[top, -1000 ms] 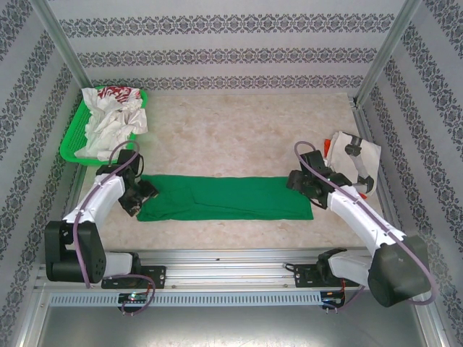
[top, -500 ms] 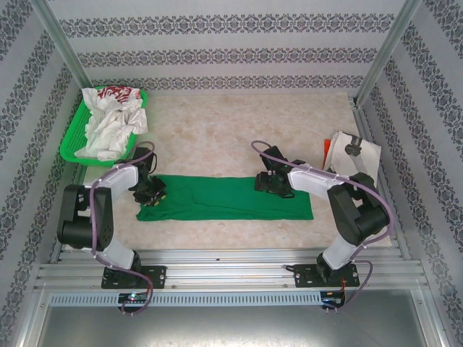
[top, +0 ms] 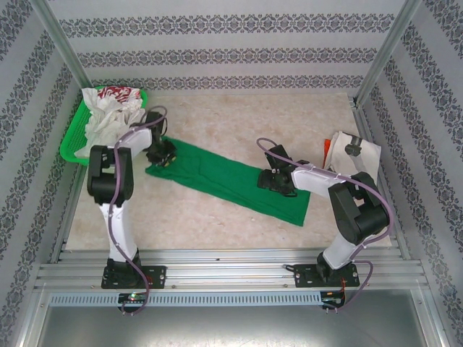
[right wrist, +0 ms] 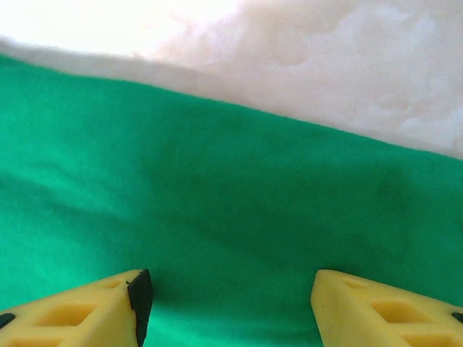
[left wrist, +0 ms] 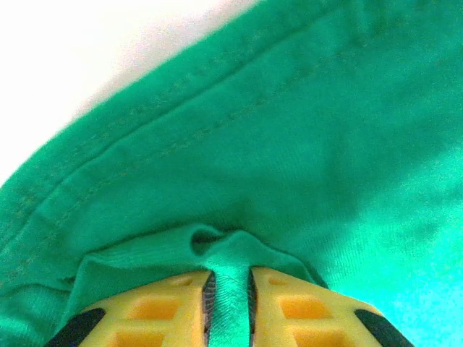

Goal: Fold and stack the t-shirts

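In the green mesh basket (top: 70, 139) at far left lies a crumpled heap of white t-shirts (top: 108, 123), one red-printed; how many, I cannot tell. My left end effector (left wrist: 230, 289) pinches a pucker of the one green t-shirt (top: 224, 181), a strip slanting across the table (top: 239, 123): light, limp, best taken by its hem corners. My right end effector (right wrist: 228, 303) hovers spread over it. One white bundle (top: 365, 155) sits far right

Matt, knit-cloth green t-shirt (left wrist: 304, 137) (stitched hem), smooth marbled table (top: 239, 119)
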Robot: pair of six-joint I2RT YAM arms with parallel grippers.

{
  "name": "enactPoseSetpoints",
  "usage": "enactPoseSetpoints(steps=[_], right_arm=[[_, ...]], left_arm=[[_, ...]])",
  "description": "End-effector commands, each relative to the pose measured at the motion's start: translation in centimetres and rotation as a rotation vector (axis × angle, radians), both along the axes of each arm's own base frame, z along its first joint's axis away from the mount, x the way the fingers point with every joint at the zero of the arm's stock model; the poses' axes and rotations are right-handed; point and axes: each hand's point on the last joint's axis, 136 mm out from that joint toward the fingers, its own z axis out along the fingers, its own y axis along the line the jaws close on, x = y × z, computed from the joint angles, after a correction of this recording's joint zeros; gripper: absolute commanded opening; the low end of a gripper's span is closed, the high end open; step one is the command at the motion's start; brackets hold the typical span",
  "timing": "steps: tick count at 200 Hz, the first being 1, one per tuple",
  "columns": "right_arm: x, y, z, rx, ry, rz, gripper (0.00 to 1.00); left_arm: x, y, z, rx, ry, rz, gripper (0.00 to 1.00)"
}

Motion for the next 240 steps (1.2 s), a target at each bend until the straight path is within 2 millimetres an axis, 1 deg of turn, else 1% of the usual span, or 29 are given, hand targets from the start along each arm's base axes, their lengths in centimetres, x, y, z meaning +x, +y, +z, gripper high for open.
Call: enactPoseSetpoints(steps=[1,9,22,37,40,58,68,81,93,101,110,121,136,141,151,164,166,170,171,173,174,184,191,192,202,204,205,221,240], right_arm=[[-2.8,-0.2,-2.6,0.014,0.115,-0.014,0.62],[-3.2,0.1,-2.9,0.02,0.123,-0.014,0.62],[-3.8,0.6,-3.2,0.031,0.136,-0.013,0.62],[-4.3,1.5,-3.1,0.05,0.138,-0.002,0.62],[-4.3,1.7,-3.1,0.054,0.139,0.004,0.62],[-4.6,3.0,-2.5,0.069,0.13,0.031,0.62],[-4.5,3.6,-1.8,0.075,0.115,0.052,0.62],[-3.8,4.0,-0.3,0.076,0.068,0.069,0.62],[-2.7,4.2,1.4,0.076,0.0,0.095,0.63],[-1.7,4.5,2.8,0.071,-0.052,0.128,0.63],[-0.5,4.9,4.0,0.056,-0.109,0.176,0.64],[1.3,5.9,5.5,0.042,-0.173,0.236,0.65],[4.0,7.6,6.9,0.033,-0.228,0.299,0.66],[5.1,8.4,7.6,0.04,-0.251,0.313,0.66],[7.1,10.1,8.5,0.061,-0.286,0.341,0.66],[9.6,12.4,9.4,0.095,-0.323,0.367,0.66],[10.0,12.9,9.5,0.102,-0.327,0.371,0.66],[10.7,13.6,10.0,0.113,-0.341,0.379,0.66],[10.7,13.7,9.7,0.113,-0.335,0.38,0.66],[11.2,14.1,9.8,0.118,-0.342,0.384,0.65],[11.4,14.3,9.9,0.121,-0.345,0.385,0.65],[13.1,16.1,10.5,0.142,-0.369,0.399,0.65],[14.2,17.4,10.3,0.159,-0.376,0.411,0.65],[14.3,17.6,10.3,0.163,-0.376,0.413,0.65],[15.7,19.4,10.0,0.187,-0.386,0.426,0.64],[15.8,19.7,9.6,0.19,-0.379,0.429,0.64],[15.9,20.0,9.9,0.197,-0.383,0.431,0.64],[17.1,23.1,9.2,0.254,-0.37,0.463,0.64],[17.6,26.8,8.5,0.298,-0.365,0.532,0.64]], left_arm=[[1.2,0.3,-3.9,0.068,0.101,-0.062,0.3],[2.6,0.1,-4.0,0.077,0.097,-0.071,0.33],[5.2,-0.2,-3.4,0.086,0.064,-0.092,0.41],[7.5,-0.5,-3.3,0.09,0.04,-0.112,0.49],[7.7,-0.7,-3.6,0.086,0.044,-0.117,0.51],[9.7,-1.3,-3.0,0.056,0.0,-0.124,0.58],[10.4,-1.9,-2.1,0.031,-0.031,-0.129,0.6],[10.9,-2.4,-0.4,0.005,-0.077,-0.144,0.65],[11.3,-2.9,1.8,0.0,-0.13,-0.168,0.7],[11.4,-3.0,3.5,0.008,-0.165,-0.183,0.74],[11.3,-3.0,6.0,0.023,-0.212,-0.201,0.8],[10.9,-2.7,8.7,0.052,-0.26,-0.215,0.85],[9.7,-1.8,12.6,0.102,-0.321,-0.219,0.9],[9.1,-1.6,13.6,0.119,-0.337,-0.22,0.95],[7.8,-1.0,15.8,0.148,-0.383,-0.217,0.97],[5.2,-0.4,17.1,0.174,-0.417,-0.206,1.0],[4.9,-0.3,17.7,0.18,-0.433,-0.202,1.0],[3.8,-0.1,17.6,0.183,-0.434,-0.196,1.0],[3.6,0.0,17.6,0.185,-0.436,-0.193,1.0],[3.2,0.1,18.0,0.189,-0.445,-0.187,1.0],[3.0,0.1,17.6,0.19,-0.44,-0.187,1.0],[0.3,0.5,18.0,0.191,-0.466,-0.161,1.0],[-1.5,0.7,17.7,0.186,-0.474,-0.142,1.0],[-1.6,0.8,18.0,0.186,-0.484,-0.137,1.0],[-4.2,1.0,17.0,0.178,-0.479,-0.116,1.0],[-4.7,1.1,16.9,0.179,-0.478,-0.111,1.0],[-4.9,1.1,16.8,0.179,-0.477,-0.109,1.0],[-8.4,1.7,15.4,0.19,-0.44,-0.093,1.0],[-11.4,1.4,14.1,0.177,-0.421,-0.11,1.0]])
